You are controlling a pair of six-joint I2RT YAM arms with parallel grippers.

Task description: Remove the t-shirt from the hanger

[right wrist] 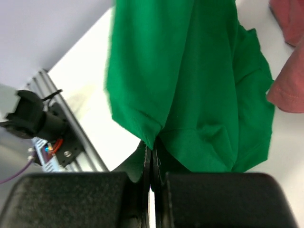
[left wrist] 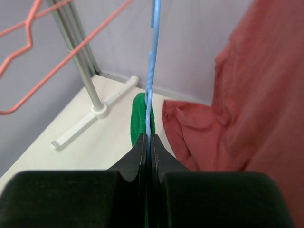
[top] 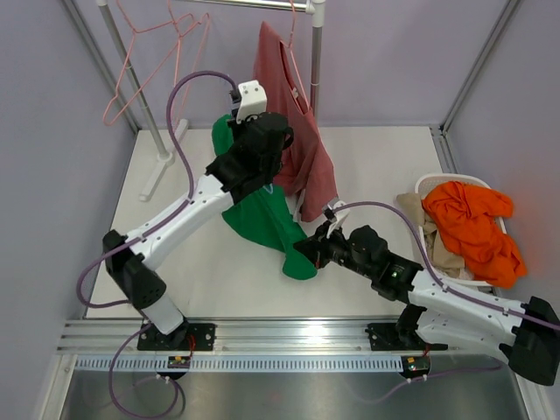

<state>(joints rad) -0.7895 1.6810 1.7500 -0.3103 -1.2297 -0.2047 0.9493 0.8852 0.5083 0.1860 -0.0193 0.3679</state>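
Observation:
A green t-shirt (top: 262,219) hangs from a thin blue hanger (left wrist: 151,71) and trails down onto the table. My left gripper (top: 265,140) is shut on the hanger's wire, which runs up from between the jaws in the left wrist view (left wrist: 148,142); a strip of the green shirt (left wrist: 137,118) shows below it. My right gripper (top: 306,249) is shut on the shirt's lower hem. In the right wrist view (right wrist: 153,152) the green cloth (right wrist: 199,71) is pinched between the closed jaws and spreads above them.
A red shirt (top: 293,114) (left wrist: 256,95) hangs on the rack right beside the left gripper. Empty pink hangers (top: 149,52) hang at the rack's left by its pole (top: 136,87). A white basket (top: 437,179) with an orange shirt (top: 468,223) stands at the right.

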